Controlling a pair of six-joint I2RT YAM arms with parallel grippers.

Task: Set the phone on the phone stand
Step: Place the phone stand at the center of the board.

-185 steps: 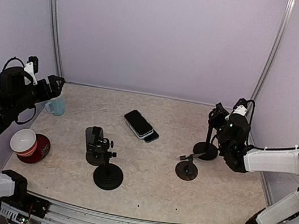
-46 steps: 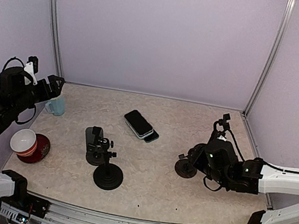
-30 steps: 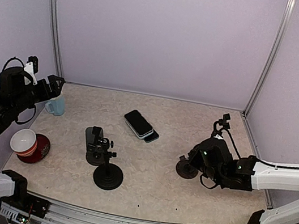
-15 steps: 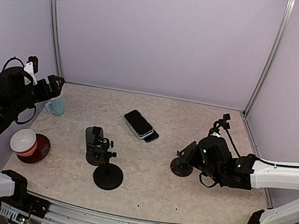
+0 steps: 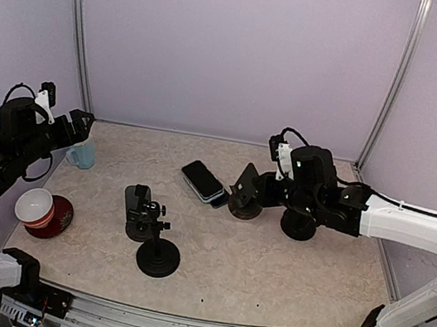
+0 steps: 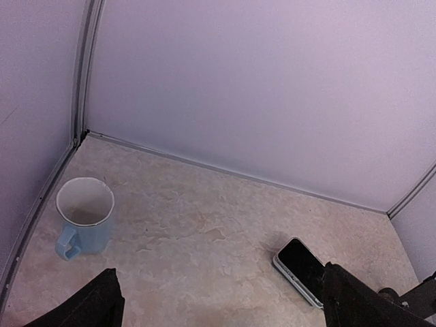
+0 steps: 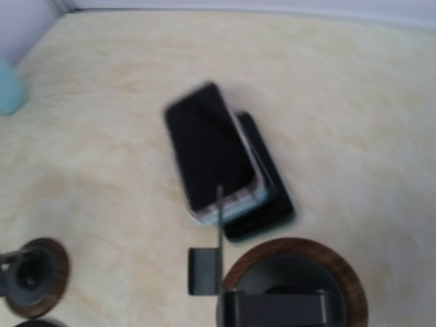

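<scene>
the phone point(image 5: 202, 178) is lying flat and screen up at the far middle of the counter point(image 5: 300, 278), one end overlapping a second, darker phone point(image 5: 221, 200) beneath it. it is looking like a stiff, thin slab, fairly light, with a glassy face that is likely slippery and easy to scratch. pinching across the two long edges, near the middle, is probably the safest hold. the end riding on the darker phone is likely leaving a little room for a fingertip to get under.

just right of the phone, the stand point(image 5: 245, 193) is sitting tilted, its cradle plate turned toward the phone. whether its round base is touching the counter i cannot tell.

the right end effector point(image 5: 269, 190) is reaching in from the right with its fingers pressed together, and it seems to be pinching the edge of the stand's cradle plate. it is not touching the phone.

the left end effector point(image 5: 76, 125) is hanging spread wide at the far left above the blue mug point(image 5: 81, 156), holding nothing.
</scene>
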